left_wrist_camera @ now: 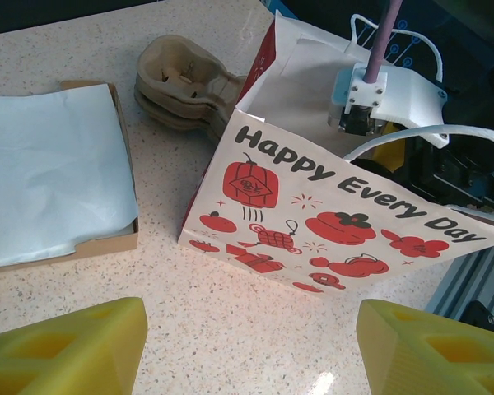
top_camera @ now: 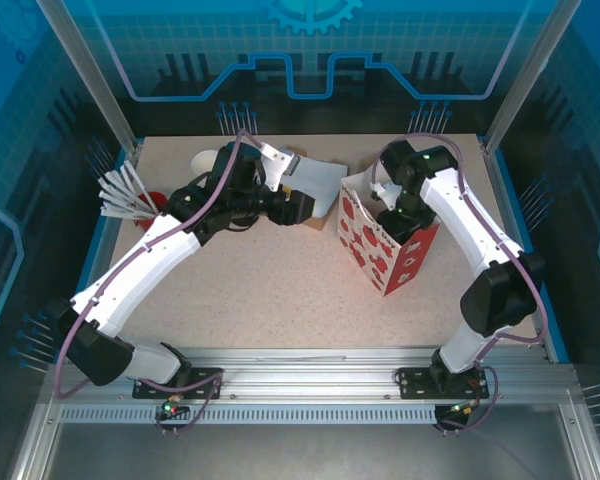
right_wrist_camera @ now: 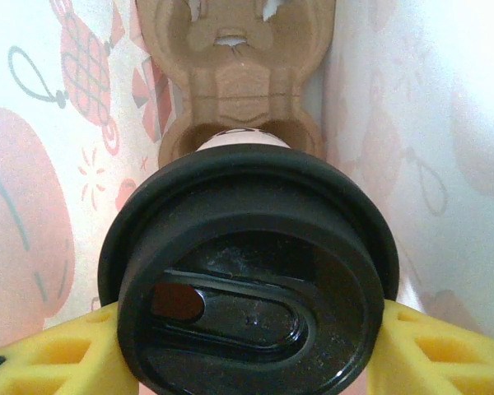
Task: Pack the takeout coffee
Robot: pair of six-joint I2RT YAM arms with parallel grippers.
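The likeliest trouble is a spill: the right gripper (right_wrist_camera: 247,362) has its yellow fingers (right_wrist_camera: 41,358) closed on either side of the takeout coffee (right_wrist_camera: 247,271), just under the black lid. If they let go before the cup is fully down in its pocket, it could lean against the bag wall and tip. Whether the cup's foot has reached the bottom of that pocket cannot be told, since the lid hides it. Squeezing harder could loosen the lid. A second risk lies with the paper bag (left_wrist_camera: 313,206), which stands free on the table (left_wrist_camera: 230,321) with nobody steadying it. The left gripper (left_wrist_camera: 251,350) hangs in front of its printed face with the fingers spread wide and empty. If the right wrist catches the rim or the white cord handle on the way out, I judge that the bag may topple or drag. As for containers, the bag holds a brown pulp carrier (right_wrist_camera: 235,82) lying on its floor, and the coffee sits in the carrier's nearer pocket, at the lower middle of the right wrist view, while the farther pocket at the top looks empty. At the upper middle of the left wrist view, behind the bag, a stack of spare carriers (left_wrist_camera: 181,82) lies with nothing in it. At the left a shallow cardboard tray (left_wrist_camera: 130,189) holds pale paper sheets (left_wrist_camera: 49,164).
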